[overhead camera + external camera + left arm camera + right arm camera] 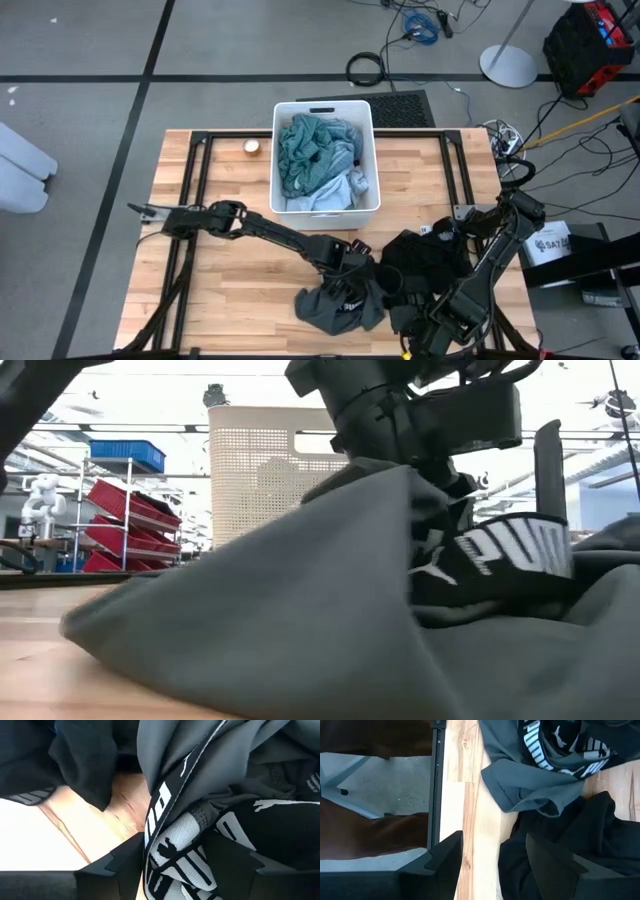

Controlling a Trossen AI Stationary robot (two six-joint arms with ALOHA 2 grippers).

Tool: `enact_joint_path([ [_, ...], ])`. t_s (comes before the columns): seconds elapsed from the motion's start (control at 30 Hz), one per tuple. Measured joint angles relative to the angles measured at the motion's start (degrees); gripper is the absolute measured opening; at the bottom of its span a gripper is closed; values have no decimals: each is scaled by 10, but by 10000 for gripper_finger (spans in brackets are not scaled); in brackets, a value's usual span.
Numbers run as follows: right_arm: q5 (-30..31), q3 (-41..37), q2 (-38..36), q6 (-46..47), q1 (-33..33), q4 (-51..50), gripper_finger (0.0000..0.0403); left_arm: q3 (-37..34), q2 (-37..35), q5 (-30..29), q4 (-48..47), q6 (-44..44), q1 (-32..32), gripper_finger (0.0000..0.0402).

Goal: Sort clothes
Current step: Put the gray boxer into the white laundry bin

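Dark grey garment (335, 308): soft, crumpled heap at the table's (215, 290) near edge, black printed waistband (175, 845) between the parted fingers of the left gripper (362, 268). Black garments (430, 262) beside it. Right gripper (432, 322): fingers apart, holding nothing. Teal fabric (310, 145) fills the white perforated plastic bin (366, 120).

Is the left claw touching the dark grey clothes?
Touching. In the left wrist view the dark grey garment and its black-and-white band hang between the left claw fingers; the low view shows the fabric pulled up under it.
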Motion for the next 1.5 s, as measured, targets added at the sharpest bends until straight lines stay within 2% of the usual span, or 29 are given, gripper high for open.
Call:
enact_joint_path([
  [0.13,0,0,0,-7,0,0,205,0,0,-10,-8,-14,-4,175],
  [0.2,0,0,0,-11,0,1,205,0,1,-19,-12,-15,-7,135],
  [0.33,2,0,0,-14,-2,1,205,1,1,-57,-15,-37,-17,29],
  [0.37,2,0,0,-16,-2,0,205,7,2,-63,-21,-48,-19,19],
  [0.6,2,0,0,-28,-2,-7,205,66,-6,-91,-91,-74,-30,9],
  [0.87,3,0,0,-17,7,-15,205,88,-109,-166,-122,-75,-48,9],
  [1.0,4,0,0,-17,10,-17,205,89,-176,-210,-115,-101,-58,9],
  [1.17,8,0,0,-22,13,-19,205,89,-247,-239,-101,-118,-62,9],
  [1.5,16,0,0,-17,14,-28,205,89,-371,-329,-15,-111,-40,9],
])
